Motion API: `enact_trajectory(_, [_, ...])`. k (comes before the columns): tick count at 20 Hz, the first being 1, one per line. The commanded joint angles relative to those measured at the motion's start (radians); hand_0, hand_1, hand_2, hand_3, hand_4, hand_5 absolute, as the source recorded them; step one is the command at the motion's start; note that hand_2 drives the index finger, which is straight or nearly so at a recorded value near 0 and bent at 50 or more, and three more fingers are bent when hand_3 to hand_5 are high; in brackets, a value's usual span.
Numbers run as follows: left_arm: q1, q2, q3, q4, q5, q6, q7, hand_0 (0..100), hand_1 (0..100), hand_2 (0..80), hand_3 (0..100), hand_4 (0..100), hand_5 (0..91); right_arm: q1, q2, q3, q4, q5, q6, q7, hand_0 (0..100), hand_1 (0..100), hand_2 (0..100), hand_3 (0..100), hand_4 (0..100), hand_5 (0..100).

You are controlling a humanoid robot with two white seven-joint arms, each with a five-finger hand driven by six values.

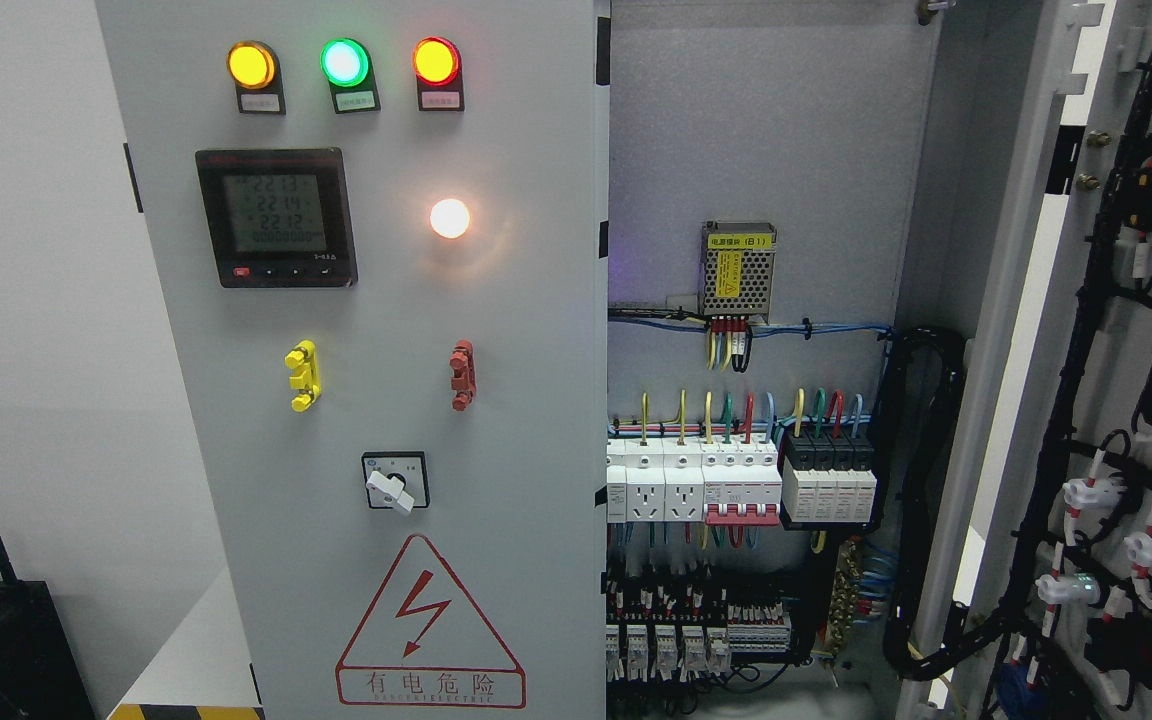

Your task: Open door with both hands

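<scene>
Cabinet: I see a grey electrical cabinet [766,150] filling the head view, its interior exposed on the right half.
Left door: the left door [376,400] stands closed, carrying three lit indicator lamps [344,62] near its top edge, a meter [274,217] and a rotary switch [394,484] lower down.
Right door: the right door [1116,400] is swung wide at the right edge, its wired inner face towards me.
Hands: neither robot hand is in view; I cannot tell whether the fingers are spread or curled, nor how far they are from either door.
Handling: I judge the doors to be stiff sheet steel, hinged, fairly heavy, smooth-painted and slippery.
Grasp: the free vertical edge [601,400] of the left door looks the best purchase; avoid the breakers [741,480].
</scene>
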Motion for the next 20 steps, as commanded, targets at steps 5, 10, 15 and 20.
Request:
enact_trajectory(5, [0.000,0.000,0.000,0.015,-0.029,0.001,0.000,0,0,0.0,0,0,0.0,-0.097,0.039,0.014,0.017,0.000,0.099,0.000,38,0,0,0,0,0])
enact_trajectory(10, [0.000,0.000,0.000,0.015,-0.029,0.001,0.000,0,0,0.0,0,0,0.0,-0.142,0.059,0.014,0.037,0.000,0.126,0.000,38,0,0,0,0,0])
enact_trajectory(15, [0.000,0.000,0.000,0.015,-0.029,0.001,-0.002,0,0,0.0,0,0,0.0,-0.191,0.088,0.014,0.062,-0.002,0.165,0.000,38,0,0,0,0,0])
enact_trajectory(20, [-0.001,0.000,0.000,0.015,-0.029,0.001,0.000,0,0,0.0,0,0,0.0,-0.220,0.090,0.025,0.099,-0.003,0.175,0.000,38,0,0,0,0,0])
